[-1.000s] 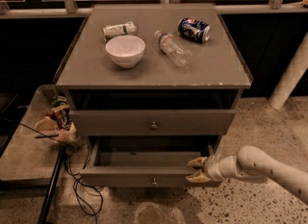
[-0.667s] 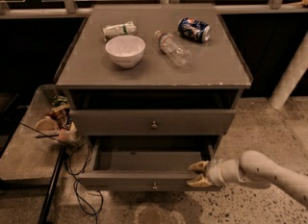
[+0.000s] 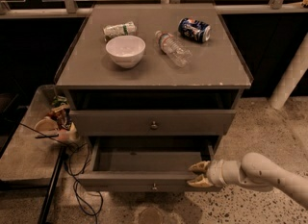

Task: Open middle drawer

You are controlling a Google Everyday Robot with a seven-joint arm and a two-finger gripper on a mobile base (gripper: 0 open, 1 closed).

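The middle drawer [image 3: 144, 177] is a grey-brown box with a flat front panel and a small round knob [image 3: 154, 186]. It stands pulled out of the cabinet [image 3: 226, 76], and its shallow inside is bare. My gripper [image 3: 198, 174] comes in from the lower right on a white arm [image 3: 262, 172]. It sits at the right end of the drawer's front panel. One tan finger [image 3: 198, 166] lies on the inner side of the panel's top edge and the other finger is on its outer face, so the fingers clasp the panel. The drawer above [image 3: 154, 122] is closed.
On the cabinet top lie a white bowl [image 3: 125, 51], a clear plastic bottle [image 3: 173, 48], a blue can [image 3: 194, 29] and a small packet [image 3: 119, 29]. A low shelf [image 3: 24, 155] with clutter [image 3: 57, 119] and cables [image 3: 79, 170] stands at the left. A white post [image 3: 291, 74] is at the right.
My gripper has moved slightly toward the camera and the middle drawer has come out a little further with it. Nothing on the cabinet top moved.
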